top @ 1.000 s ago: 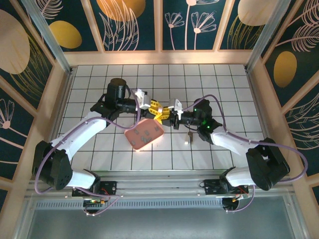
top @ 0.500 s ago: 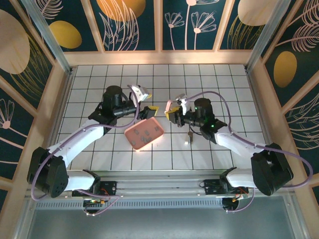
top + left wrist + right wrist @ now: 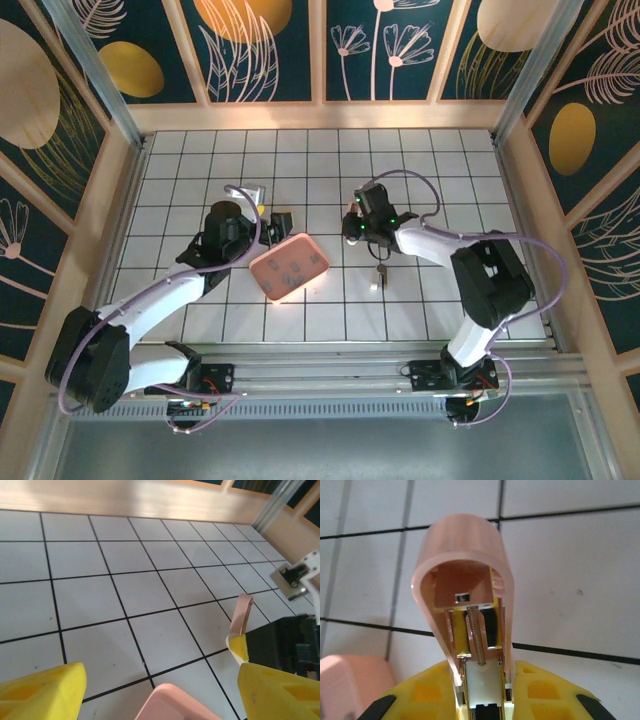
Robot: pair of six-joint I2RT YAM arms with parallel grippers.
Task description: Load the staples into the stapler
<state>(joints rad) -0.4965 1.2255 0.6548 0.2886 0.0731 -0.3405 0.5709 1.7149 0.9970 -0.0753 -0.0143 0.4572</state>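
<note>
Right wrist: right claw (image 3: 482, 695) pinching opened pink stapler (image 3: 465, 555), spring (image 3: 476, 630) exposed, above tiled surface (image 3: 560, 580).
Left wrist: left claw (image 3: 160, 695) spread wide over pink tray (image 3: 180, 707) corner.
Top external: dark staples (image 3: 291, 268) lie in the tray.

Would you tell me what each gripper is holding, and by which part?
The right gripper clamps the opened stapler by the end nearest its wrist; the left gripper holds nothing.

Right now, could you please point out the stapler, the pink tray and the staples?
stapler (image 3: 465, 540): right wrist view, on its raised pink cover.
pink tray (image 3: 262, 272): top external view, bare patch near its left end.
staples (image 3: 285, 270): top external view, a dark sliver inside the tray.
</note>
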